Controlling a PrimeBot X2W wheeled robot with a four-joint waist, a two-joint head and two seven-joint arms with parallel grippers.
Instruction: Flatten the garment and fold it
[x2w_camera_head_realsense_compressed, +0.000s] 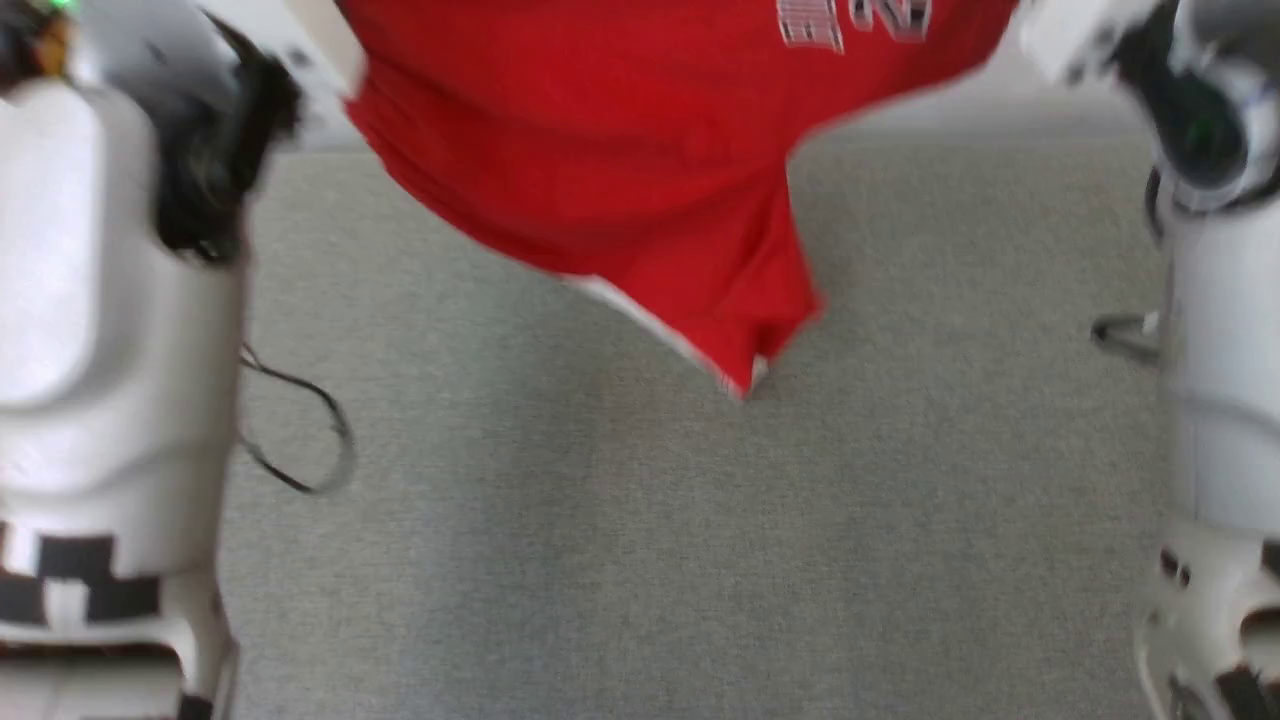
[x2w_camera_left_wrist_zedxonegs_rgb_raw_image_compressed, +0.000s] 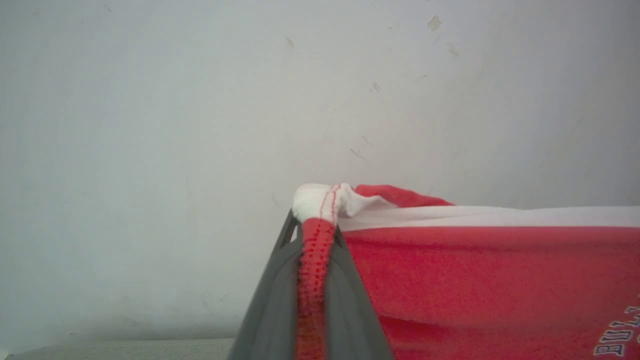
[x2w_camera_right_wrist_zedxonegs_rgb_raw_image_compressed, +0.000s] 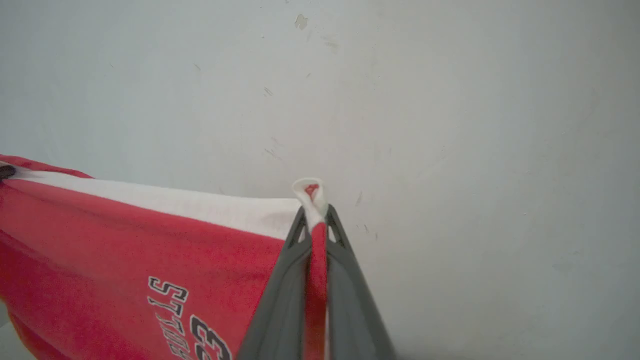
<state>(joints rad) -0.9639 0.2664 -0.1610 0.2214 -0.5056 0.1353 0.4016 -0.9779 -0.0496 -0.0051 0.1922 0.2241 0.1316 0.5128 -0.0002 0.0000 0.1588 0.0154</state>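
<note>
The garment (x2w_camera_head_realsense_compressed: 620, 170), a pair of bright red shorts with a white stripe and a "BULLS" print (x2w_camera_right_wrist_zedxonegs_rgb_raw_image_compressed: 170, 310), hangs in the air, stretched between the two arms. Its lowest corner points down above the grey carpet-like surface (x2w_camera_head_realsense_compressed: 600, 560), and as far as I can judge it does not touch it. The left gripper (x2w_camera_left_wrist_zedxonegs_rgb_raw_image_compressed: 315, 230) is clamped tightly on one corner of the striped edge, and the right gripper (x2w_camera_right_wrist_zedxonegs_rgb_raw_image_compressed: 315, 220) is clamped on the other corner in the same way. The step in hand seems to be the spreading. To do it well, both grips should be firm and the edge between them taut and level. The cloth should go down slowly, so that the hanging part lands first and the rest lies flat with no fold under it. Behind the shorts is a plain pale wall (x2w_camera_left_wrist_zedxonegs_rgb_raw_image_compressed: 200, 125). Of containers there is nothing to report.
</note>
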